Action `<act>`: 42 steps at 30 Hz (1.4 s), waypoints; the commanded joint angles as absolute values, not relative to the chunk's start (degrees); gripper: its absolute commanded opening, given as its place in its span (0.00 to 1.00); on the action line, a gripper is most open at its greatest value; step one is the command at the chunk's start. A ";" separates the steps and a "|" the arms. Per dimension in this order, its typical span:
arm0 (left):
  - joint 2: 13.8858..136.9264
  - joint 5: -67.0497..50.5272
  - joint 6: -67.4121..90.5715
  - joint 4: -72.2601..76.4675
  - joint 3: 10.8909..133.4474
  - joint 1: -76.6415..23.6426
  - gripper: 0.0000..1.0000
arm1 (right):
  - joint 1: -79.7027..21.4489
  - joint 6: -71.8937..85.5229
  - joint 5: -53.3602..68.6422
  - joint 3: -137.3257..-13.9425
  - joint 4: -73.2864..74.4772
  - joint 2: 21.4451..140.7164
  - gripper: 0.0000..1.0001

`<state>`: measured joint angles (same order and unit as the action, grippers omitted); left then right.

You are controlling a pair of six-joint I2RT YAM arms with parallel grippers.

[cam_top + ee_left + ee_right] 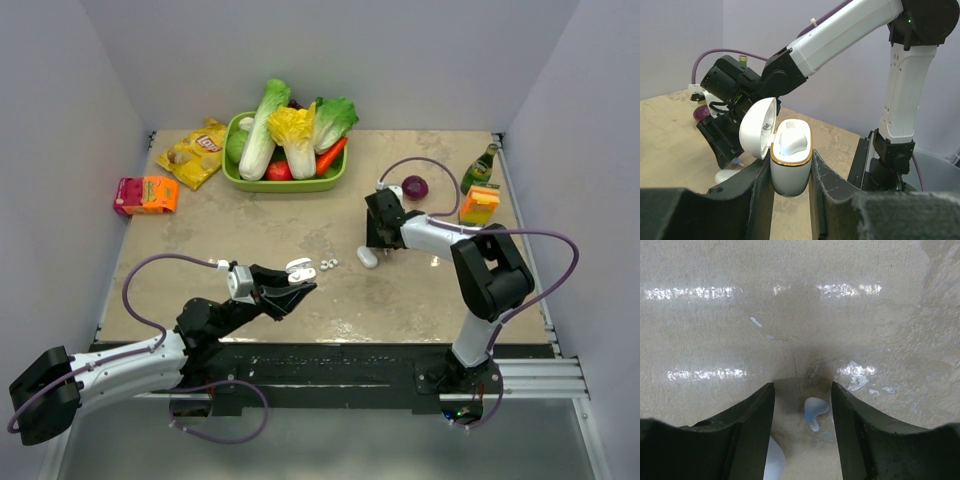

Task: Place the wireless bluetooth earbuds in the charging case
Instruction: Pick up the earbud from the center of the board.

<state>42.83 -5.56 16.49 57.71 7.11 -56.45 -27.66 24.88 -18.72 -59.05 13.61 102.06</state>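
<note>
Earbud (pixel 814 411) on counter (pixel 800 315), between right pincer's (pixel 802 390) part-open fingers, nearer the right-hand one, stem toward wrist; left pincer (pixel 790 167) clamps open charging case (pixel 790 177).

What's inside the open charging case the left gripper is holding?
In the charging case, held by the left gripper, a white rounded lump with a bluish glow fills the opening; earbud or moulding, unclear. Wells beneath it are covered.

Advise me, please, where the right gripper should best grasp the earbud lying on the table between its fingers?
Probably the rounded head of the earbud, coming straight down. It lies flat on the table with its thin stem toward the camera, and the right gripper stands open with a finger on either side, so closing across the head looks surest.
</note>
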 commanded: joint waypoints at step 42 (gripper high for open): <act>40.61 -6.06 16.79 60.56 6.50 -58.01 0.00 | -25.49 18.46 -12.92 -61.52 28.13 103.71 0.50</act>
<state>41.01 -5.74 16.51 57.69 6.81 -57.58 -25.80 19.42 -12.43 -63.42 23.53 103.42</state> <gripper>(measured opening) 0.333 0.509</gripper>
